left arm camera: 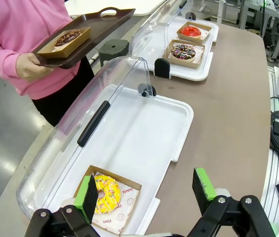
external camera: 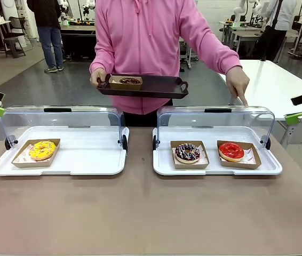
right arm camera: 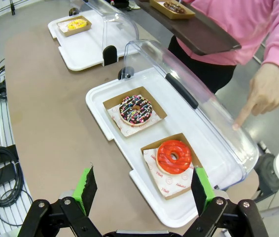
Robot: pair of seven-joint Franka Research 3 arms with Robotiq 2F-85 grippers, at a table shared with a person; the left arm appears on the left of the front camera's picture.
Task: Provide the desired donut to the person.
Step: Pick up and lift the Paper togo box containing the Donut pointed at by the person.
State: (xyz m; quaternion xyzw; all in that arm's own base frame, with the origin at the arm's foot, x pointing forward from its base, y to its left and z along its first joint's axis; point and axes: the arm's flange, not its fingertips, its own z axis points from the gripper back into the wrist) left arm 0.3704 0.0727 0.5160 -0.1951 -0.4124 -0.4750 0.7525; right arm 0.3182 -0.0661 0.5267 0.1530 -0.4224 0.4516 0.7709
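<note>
The person's (external camera: 140,48) hand (external camera: 238,81) points a finger onto the lid (external camera: 215,121) above the red donut (external camera: 231,151), which lies in the right-side case. Paper (left arm camera: 124,200) under the yellow donut (left arm camera: 106,192) reads "YUMMY" and "SMILE". The left gripper (left arm camera: 144,186) and the right gripper (right arm camera: 142,183) both stand apart, holding nothing.

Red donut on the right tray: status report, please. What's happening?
Left gripper open, empty. Right gripper open, empty. Red-glazed ring donut untouched in brown cardboard tray; person's hand pointing at it. Clear plastic lid raised.
</note>
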